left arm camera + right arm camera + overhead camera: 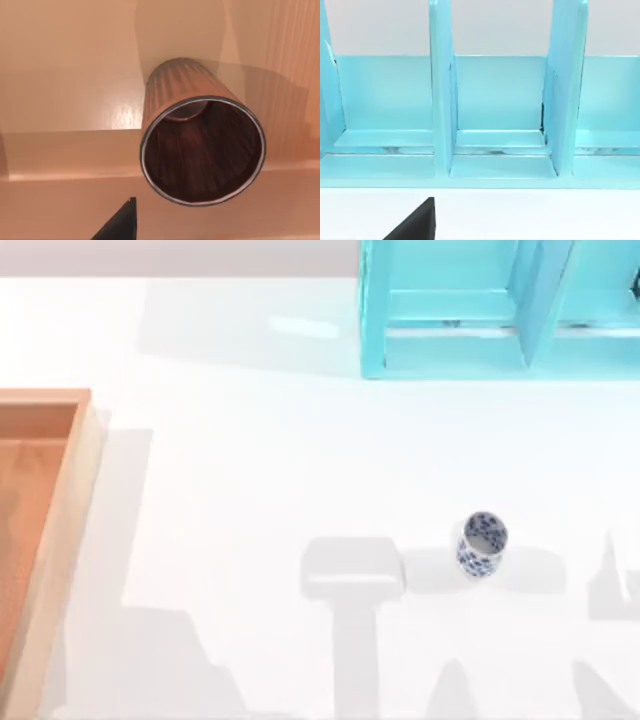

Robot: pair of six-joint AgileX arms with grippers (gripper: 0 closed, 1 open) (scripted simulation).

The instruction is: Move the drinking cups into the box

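At the top view's left edge stands the box (60, 530), light tan walls around an orange-brown floor, cut off by the frame. The left wrist view looks down onto that same wooden floor, and on it sits the reddish-brown cup (200, 145), ribbed outside, dark inside, mouth tilted toward the camera. It appears to rest inside the box, near one wall. A dark tip of the left gripper (120, 222) shows at the frame's edge, beside the cup and not touching it; whether its fingers are spread or pressed together cannot be told. The left arm seems to hang above the box with its wrist pointing down.

Judging by this, the first cup is delivered and the second is the step in hand. The white cup with blue flowers (483, 544) stands upright on the white table (250, 490), right of centre and well apart from the box. It needs a grasp around its rim or sides, a lift, and a long carry leftward over the box wall.

Farther right, the turquoise shelf unit (470, 310) sits at the table's far edge. The right wrist view faces its compartments level-on, with a dark tip of the right gripper (415, 222) low in the frame; its finger state cannot be told.
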